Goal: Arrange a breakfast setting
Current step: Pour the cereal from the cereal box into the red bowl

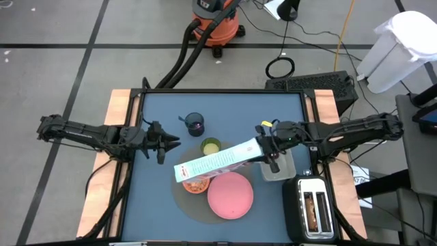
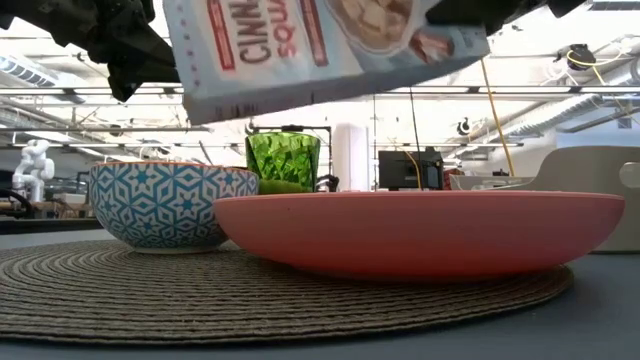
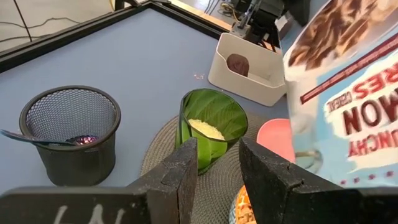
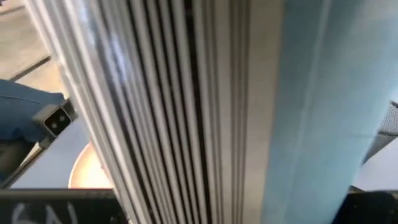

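Note:
My right gripper (image 1: pixel 263 149) is shut on the cereal box (image 1: pixel 215 162), which slants across the table's middle with its lower end over the small bowl (image 1: pixel 196 184). The bowl is orange inside, blue-patterned outside (image 2: pixel 160 205), and stands on the round grey mat (image 1: pixel 186 203) beside the pink plate (image 1: pixel 230 195). The green cup (image 3: pixel 208 124) stands at the mat's far edge. My left gripper (image 3: pixel 217 155) hovers open left of the cup, with nothing between its fingers. The dark mug (image 3: pixel 68 134) holds the purple spoon (image 3: pixel 37 138). The toast (image 1: pixel 313 210) stands in the toaster. My right gripper holds the cereal box by its right-hand end (image 1: pixel 252 149), coming from the table's right. The box (image 4: pixel 205 112) fills the wrist view and hides the fingers. It is lifted clear and tilted, its left end (image 1: pixel 183 173) lowest, above the bowl.
A whitish-grey tub (image 1: pixel 276 171) with the dark red fruit (image 3: pixel 238 63) sits right of the mat, under my right arm. The black toaster (image 1: pixel 313 208) stands at the near right corner. Bare blue table lies at the far and left sides.

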Action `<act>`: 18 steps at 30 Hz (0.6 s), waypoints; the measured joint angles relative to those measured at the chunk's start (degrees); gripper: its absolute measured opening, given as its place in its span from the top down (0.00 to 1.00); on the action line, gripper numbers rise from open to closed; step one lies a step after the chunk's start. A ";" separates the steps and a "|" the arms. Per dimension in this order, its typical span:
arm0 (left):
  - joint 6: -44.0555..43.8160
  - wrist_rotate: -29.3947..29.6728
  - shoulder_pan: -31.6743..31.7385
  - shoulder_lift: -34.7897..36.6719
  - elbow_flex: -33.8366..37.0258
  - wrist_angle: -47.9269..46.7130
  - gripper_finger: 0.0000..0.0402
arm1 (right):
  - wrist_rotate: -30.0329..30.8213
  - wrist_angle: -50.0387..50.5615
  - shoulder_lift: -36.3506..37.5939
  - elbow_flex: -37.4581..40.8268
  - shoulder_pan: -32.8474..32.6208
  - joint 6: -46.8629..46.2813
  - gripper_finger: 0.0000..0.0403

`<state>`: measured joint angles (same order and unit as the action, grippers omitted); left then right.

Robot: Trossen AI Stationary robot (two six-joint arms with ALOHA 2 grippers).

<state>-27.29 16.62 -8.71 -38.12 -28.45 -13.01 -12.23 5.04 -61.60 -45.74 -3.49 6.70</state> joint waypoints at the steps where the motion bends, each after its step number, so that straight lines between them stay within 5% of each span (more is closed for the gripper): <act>1: 0.00 0.00 0.00 0.01 0.00 0.01 0.69 | 0.00 0.67 -0.01 0.00 0.00 0.01 0.60; 18: 0.04 0.00 0.00 0.01 0.00 0.02 0.69 | 0.19 2.12 -0.33 0.04 0.00 0.00 0.60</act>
<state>-27.25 16.62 -8.71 -38.11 -28.45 -12.99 -12.04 7.16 -61.94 -45.69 -3.49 6.70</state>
